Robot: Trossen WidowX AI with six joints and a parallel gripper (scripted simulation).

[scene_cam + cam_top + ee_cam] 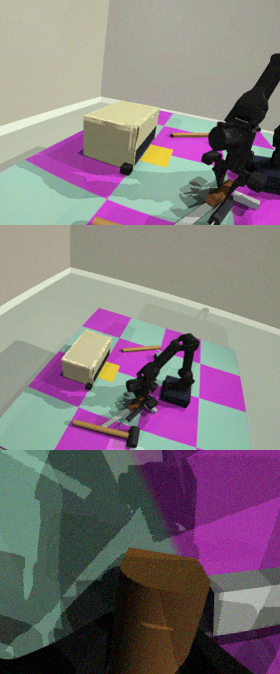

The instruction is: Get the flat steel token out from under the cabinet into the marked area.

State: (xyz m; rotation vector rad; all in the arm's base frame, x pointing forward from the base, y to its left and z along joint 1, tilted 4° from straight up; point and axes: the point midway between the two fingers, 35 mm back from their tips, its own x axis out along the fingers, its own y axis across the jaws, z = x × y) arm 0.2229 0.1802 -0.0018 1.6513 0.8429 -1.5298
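Observation:
The cream cabinet [85,349] [109,134] stands at the left with a dark opening low on its front. The yellow marked area [109,371] [157,156] lies in front of it, with nothing seen on it. The steel token is not visible. My gripper [138,401] [225,186] [150,627] is shut on the brown wooden handle [134,405] [219,194] [162,635] of a tool with a long flat pale blade [114,417] [194,216]. It is low over the table, well off the marked area. Whether the blade touches the table is unclear.
A mallet [102,429] lies near the front. A dark thin tool [133,415] [223,209] and a pale grey bar [247,200] [245,605] are close beside my gripper. A wooden stick [141,349] [191,135] lies behind. A black block [89,385] [126,168] is at the cabinet's near front corner.

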